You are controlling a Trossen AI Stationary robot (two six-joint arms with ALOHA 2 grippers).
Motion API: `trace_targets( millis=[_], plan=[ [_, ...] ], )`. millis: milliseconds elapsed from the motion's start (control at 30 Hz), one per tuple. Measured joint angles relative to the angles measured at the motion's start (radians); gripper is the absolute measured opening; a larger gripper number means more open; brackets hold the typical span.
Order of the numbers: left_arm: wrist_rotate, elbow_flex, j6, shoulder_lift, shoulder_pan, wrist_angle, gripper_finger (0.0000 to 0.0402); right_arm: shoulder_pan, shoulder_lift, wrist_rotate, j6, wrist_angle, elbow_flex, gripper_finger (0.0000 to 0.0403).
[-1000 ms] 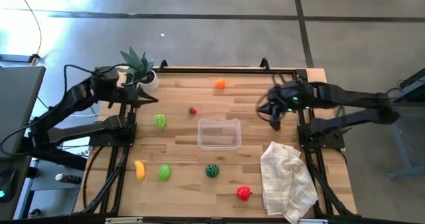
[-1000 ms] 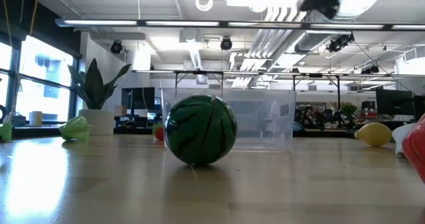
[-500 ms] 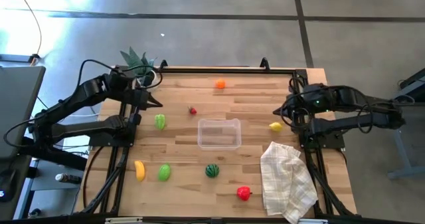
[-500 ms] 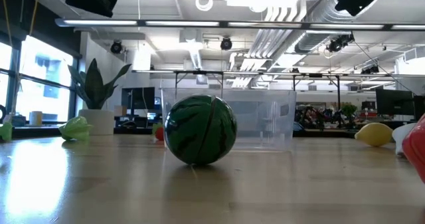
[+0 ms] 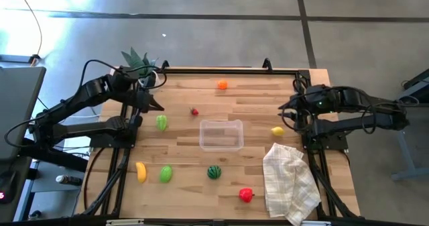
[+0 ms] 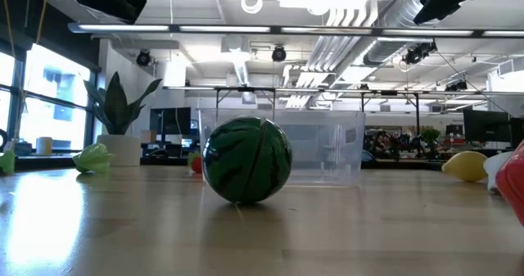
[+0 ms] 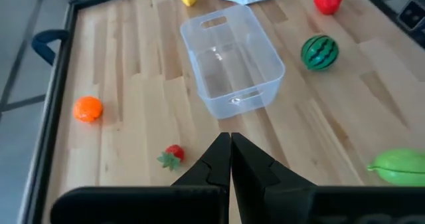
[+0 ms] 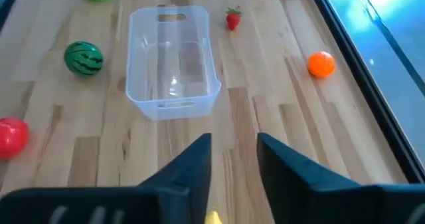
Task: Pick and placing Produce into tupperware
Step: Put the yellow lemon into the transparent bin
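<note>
The clear tupperware (image 5: pixel 221 134) stands in the middle of the table with nothing in it. Around it on the wood lie the produce: orange (image 5: pixel 222 85), strawberry (image 5: pixel 194 111), green piece (image 5: pixel 161 123), banana (image 5: pixel 141 172), a second green piece (image 5: pixel 165 174), watermelon (image 5: pixel 214 172), red pepper (image 5: pixel 246 195) and lemon (image 5: pixel 277 129). My left gripper (image 7: pixel 230 141) hangs shut above the table's far left part, left of the strawberry (image 7: pixel 173 155). My right gripper (image 8: pixel 234 144) hangs open above the right edge, just beyond the lemon (image 8: pixel 212 217); its fingers hold nothing.
A white checked cloth (image 5: pixel 289 182) lies crumpled at the near right. A potted spiky plant (image 5: pixel 137 62) stands at the far left corner. A black frame (image 5: pixel 228 70) runs along the table's edges. The watermelon and the red pepper lie between the tupperware and the near edge.
My right gripper has drawn back from above the lemon toward the table's right edge, leaving the lemon uncovered on the wood. My left gripper has sunk a little and tipped further down.
</note>
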Motion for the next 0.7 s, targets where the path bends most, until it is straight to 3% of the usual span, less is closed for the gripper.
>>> trace_targets(
  millis=[233,533,700],
  plan=[
    [0.044,0.000,-0.059,0.000,0.000,-0.088,0.0011,0.000,0.000,0.012,0.043,-0.077,0.000,0.0144],
    [0.082,0.000,-0.083,-0.001,0.000,-0.106,0.0113,0.000,0.008,0.012,0.071,-0.083,0.001,0.0145],
    [0.120,0.000,-0.128,-0.001,0.000,-0.054,0.0117,0.000,0.043,0.011,0.114,-0.129,0.002,0.0145]
  ],
)
